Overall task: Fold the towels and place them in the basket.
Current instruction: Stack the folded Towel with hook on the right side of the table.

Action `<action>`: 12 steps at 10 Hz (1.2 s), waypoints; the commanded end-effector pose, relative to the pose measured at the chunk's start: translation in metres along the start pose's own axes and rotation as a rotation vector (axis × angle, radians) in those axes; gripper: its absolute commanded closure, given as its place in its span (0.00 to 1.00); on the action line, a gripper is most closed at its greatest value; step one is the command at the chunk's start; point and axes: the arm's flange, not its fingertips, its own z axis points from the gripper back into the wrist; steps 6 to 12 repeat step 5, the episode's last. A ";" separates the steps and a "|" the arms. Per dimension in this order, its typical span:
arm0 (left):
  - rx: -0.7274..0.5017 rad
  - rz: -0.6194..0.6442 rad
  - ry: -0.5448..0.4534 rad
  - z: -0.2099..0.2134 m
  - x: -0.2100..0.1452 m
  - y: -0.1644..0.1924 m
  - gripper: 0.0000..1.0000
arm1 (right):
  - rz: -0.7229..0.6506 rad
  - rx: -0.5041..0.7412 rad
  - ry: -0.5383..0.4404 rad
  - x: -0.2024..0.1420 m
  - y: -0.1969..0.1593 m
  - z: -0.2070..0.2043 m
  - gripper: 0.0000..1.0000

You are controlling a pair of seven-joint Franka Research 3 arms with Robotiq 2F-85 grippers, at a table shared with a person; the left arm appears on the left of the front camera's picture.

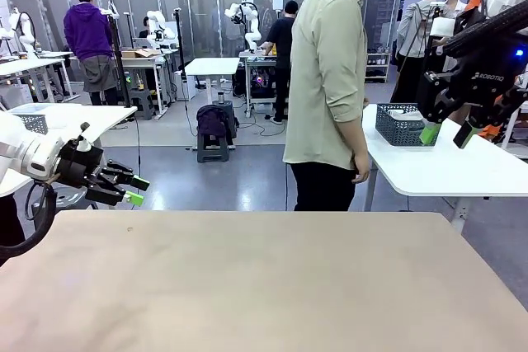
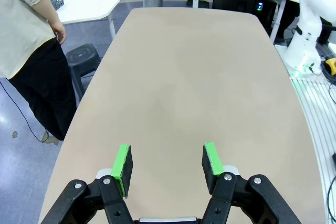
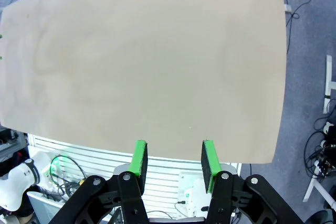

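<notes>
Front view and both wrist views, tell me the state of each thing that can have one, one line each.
Left claw: open, holding nothing, raised at the table's left edge.
Right claw: open, holding nothing, raised high at the right.
Table: bare beige top.
Person: standing at the far side, turned sideways, arm hanging down.
Dark mesh basket: upright on the white side table; contents hard to tell.

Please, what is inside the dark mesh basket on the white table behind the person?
The dark grey basket stands on the white table. Something pale shows above its rim; what it is cannot be told. The lattice walls hide anything deeper.
</notes>
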 end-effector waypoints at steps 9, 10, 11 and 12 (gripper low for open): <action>0.000 -0.003 -0.001 0.000 0.001 -0.001 0.31 | -0.001 0.009 0.001 0.002 -0.002 0.000 0.47; 0.000 -0.003 -0.001 0.000 0.001 -0.001 0.31 | -0.001 0.009 0.001 0.002 -0.002 0.000 0.47; 0.000 -0.003 -0.001 0.000 0.001 -0.001 0.31 | -0.001 0.009 0.001 0.002 -0.002 0.000 0.47; 0.000 -0.003 -0.001 0.000 0.001 -0.001 0.31 | -0.001 0.009 0.001 0.002 -0.002 0.000 0.47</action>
